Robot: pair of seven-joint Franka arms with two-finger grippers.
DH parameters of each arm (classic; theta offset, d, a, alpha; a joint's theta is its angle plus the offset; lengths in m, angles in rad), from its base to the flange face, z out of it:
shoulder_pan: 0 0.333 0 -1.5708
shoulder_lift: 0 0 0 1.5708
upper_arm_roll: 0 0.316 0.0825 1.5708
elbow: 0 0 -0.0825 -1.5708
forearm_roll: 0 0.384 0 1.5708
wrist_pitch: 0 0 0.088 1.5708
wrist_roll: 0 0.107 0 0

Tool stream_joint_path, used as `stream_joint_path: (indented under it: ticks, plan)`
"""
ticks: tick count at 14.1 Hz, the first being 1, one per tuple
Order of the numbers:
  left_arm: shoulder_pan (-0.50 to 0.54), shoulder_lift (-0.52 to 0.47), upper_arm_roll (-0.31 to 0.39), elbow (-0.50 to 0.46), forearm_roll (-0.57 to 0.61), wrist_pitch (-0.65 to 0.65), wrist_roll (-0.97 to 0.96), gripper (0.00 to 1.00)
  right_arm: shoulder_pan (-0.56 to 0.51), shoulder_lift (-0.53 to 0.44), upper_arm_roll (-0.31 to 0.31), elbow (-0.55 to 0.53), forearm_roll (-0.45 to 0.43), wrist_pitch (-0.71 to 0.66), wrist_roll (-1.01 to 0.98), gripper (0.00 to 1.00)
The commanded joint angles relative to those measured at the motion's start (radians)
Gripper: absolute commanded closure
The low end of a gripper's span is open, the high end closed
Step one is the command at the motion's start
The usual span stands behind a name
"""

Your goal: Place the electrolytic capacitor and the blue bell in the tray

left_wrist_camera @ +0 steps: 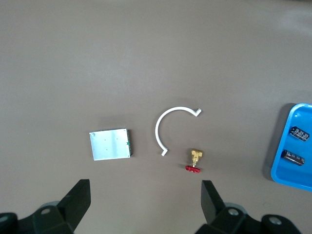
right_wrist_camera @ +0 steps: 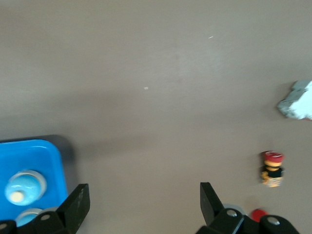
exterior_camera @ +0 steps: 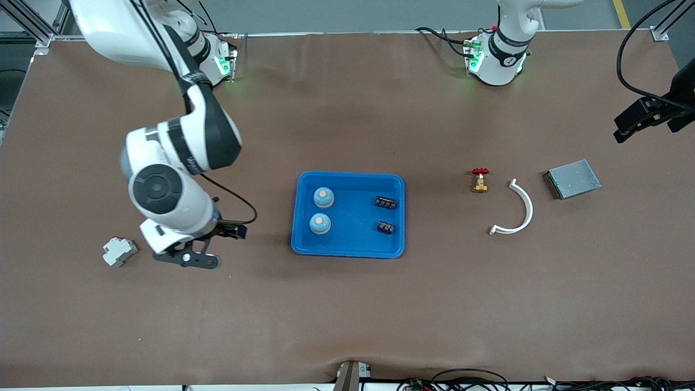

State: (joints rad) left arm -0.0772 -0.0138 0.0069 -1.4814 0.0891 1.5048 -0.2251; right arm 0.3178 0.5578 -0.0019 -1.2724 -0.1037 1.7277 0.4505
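Observation:
The bright blue tray (exterior_camera: 353, 239) sits mid-table. In it lie two blue bells (exterior_camera: 323, 197) (exterior_camera: 320, 223) with cream tops and two black electrolytic capacitors (exterior_camera: 385, 202) (exterior_camera: 385, 227). My right gripper (exterior_camera: 187, 256) is open and empty, well above bare table between the tray and a white breaker (exterior_camera: 119, 251). Its wrist view shows the tray's corner (right_wrist_camera: 29, 156) and a bell (right_wrist_camera: 22, 187). My left gripper (exterior_camera: 643, 115) is open and empty, high over the left arm's end of the table. Its wrist view shows the tray's edge (left_wrist_camera: 287, 168) and both capacitors (left_wrist_camera: 301, 133) (left_wrist_camera: 293, 156).
A brass valve with a red handle (exterior_camera: 480, 180), a white curved clip (exterior_camera: 518, 209) and a flat grey metal box (exterior_camera: 573, 178) lie toward the left arm's end. A small red-capped part (right_wrist_camera: 272, 169) lies near the breaker (right_wrist_camera: 297, 100) in the right wrist view.

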Motion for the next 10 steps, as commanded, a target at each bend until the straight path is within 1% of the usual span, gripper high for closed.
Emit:
stream_joint_path:
  ticks: [1, 3, 5, 7, 10]
  plan:
    - [0.007, -0.029, 0.001, -0.022, -0.015, -0.020, 0.018, 0.00, -0.072, -0.110, 0.019, -0.123, -0.002, 0.006, -0.107, 0.00]
    - [0.007, -0.032, 0.001, -0.030, -0.015, -0.023, 0.018, 0.00, -0.114, -0.151, 0.019, -0.148, -0.002, -0.011, -0.183, 0.00]
    - [0.007, -0.046, 0.001, -0.040, -0.015, -0.025, 0.018, 0.00, -0.166, -0.177, 0.020, -0.150, -0.001, -0.045, -0.281, 0.00]
    - [0.007, -0.049, -0.001, -0.040, -0.015, -0.025, 0.018, 0.00, -0.216, -0.217, 0.020, -0.177, -0.001, -0.042, -0.381, 0.00]
    - [0.005, -0.077, -0.004, -0.080, -0.015, -0.022, 0.018, 0.00, -0.265, -0.283, 0.019, -0.215, -0.001, -0.048, -0.441, 0.00]
